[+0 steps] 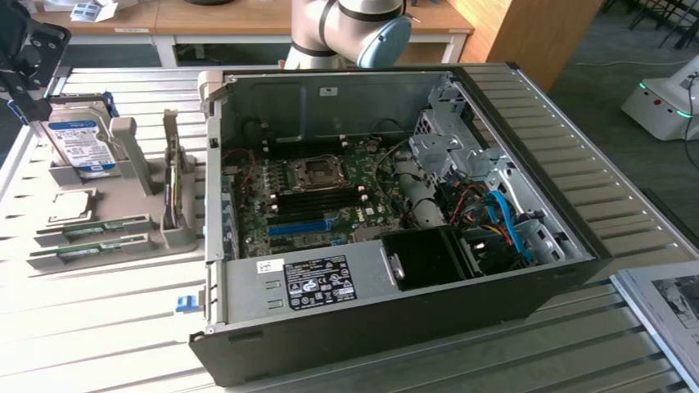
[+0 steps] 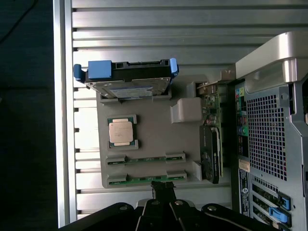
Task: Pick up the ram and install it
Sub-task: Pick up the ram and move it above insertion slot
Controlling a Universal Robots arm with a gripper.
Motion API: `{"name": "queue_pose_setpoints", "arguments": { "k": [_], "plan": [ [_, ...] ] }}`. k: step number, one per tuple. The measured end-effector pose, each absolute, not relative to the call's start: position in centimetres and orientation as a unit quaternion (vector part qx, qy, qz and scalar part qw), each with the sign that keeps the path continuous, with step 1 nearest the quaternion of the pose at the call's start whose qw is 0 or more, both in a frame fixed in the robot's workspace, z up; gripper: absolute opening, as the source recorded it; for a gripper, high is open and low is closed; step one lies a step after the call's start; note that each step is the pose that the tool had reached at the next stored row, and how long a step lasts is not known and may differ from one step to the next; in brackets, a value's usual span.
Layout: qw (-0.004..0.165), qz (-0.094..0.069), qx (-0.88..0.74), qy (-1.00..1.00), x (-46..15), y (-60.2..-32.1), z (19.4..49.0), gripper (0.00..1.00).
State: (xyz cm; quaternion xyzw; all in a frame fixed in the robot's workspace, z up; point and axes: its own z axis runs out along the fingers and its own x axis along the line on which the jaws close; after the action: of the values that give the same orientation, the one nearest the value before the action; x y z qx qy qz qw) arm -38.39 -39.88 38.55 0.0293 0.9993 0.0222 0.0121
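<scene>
Ram [image 2: 144, 179] seated on edge in the outermost slot of a grey holder [image 2: 154, 130], not yet lifted. Parallel and just beside it, a second ram stick [image 2: 144, 159], one slot closer to the processor chip [image 2: 121, 131] (square, silver, lying flat in its own recess). Beyond the chip, at the holder's far end, a hard drive [image 2: 127, 79] propped upright with blue brackets on its sides. Along the holder's edge nearest the computer case [image 1: 415, 205], an expansion card [image 2: 211, 139] standing on edge.

Gripper [image 2: 162, 186] with fingers pressed together, pinching nothing. In the wrist view its tip lines up with the ram's slot; cannot tell whether it touches the stick.

Holder and case both on a slatted metal table [image 1: 110, 327], the case on the exterior view's right of the holder. Case lying on its side with the panel off, motherboard [image 1: 317, 188] facing up. Robot arm [image 1: 349, 24] reaching in behind the case.
</scene>
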Motion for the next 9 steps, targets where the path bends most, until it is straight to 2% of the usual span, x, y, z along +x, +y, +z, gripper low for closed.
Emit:
{"name": "queue_pose_setpoints", "arguments": {
  "k": [9],
  "plan": [
    [0.012,0.022,0.016,1.0,-38.39,-39.88,38.55,0.1]
  ]
}}
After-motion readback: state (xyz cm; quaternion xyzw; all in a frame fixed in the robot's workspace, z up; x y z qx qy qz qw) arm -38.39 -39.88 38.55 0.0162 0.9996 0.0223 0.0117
